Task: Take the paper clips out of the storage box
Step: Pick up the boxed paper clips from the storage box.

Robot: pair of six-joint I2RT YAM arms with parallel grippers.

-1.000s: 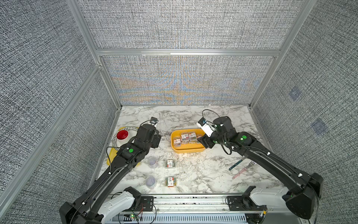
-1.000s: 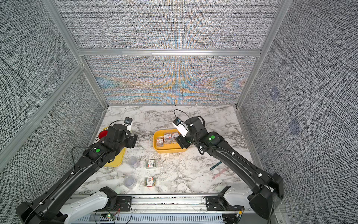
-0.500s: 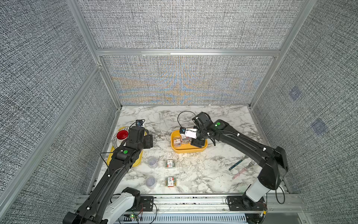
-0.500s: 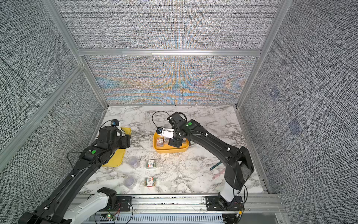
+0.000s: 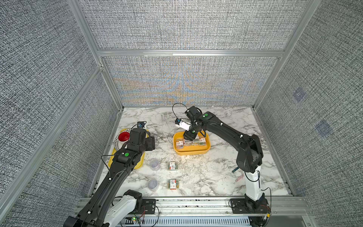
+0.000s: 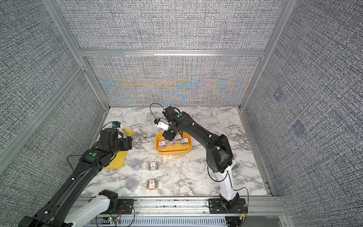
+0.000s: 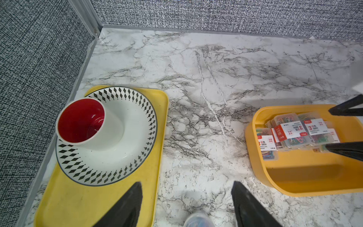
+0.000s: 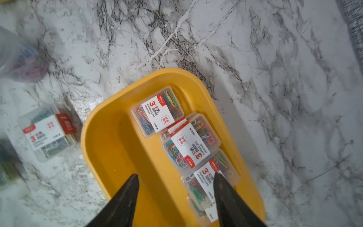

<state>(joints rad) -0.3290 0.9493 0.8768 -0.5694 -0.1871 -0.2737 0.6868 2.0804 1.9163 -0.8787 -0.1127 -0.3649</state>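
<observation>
Yellow rounded storage box (image 8: pixel 114 149) w/ clear rect. cases (image 8: pixel 157 114).

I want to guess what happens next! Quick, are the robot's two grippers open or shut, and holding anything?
Left gripper: open, holding nothing.
Right gripper: open over the storage box, holding nothing.

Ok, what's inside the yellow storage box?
Clear paper clip cases along one wall of the storage box; the rest is bare. The right gripper hides part of the row; count unclear.
</observation>
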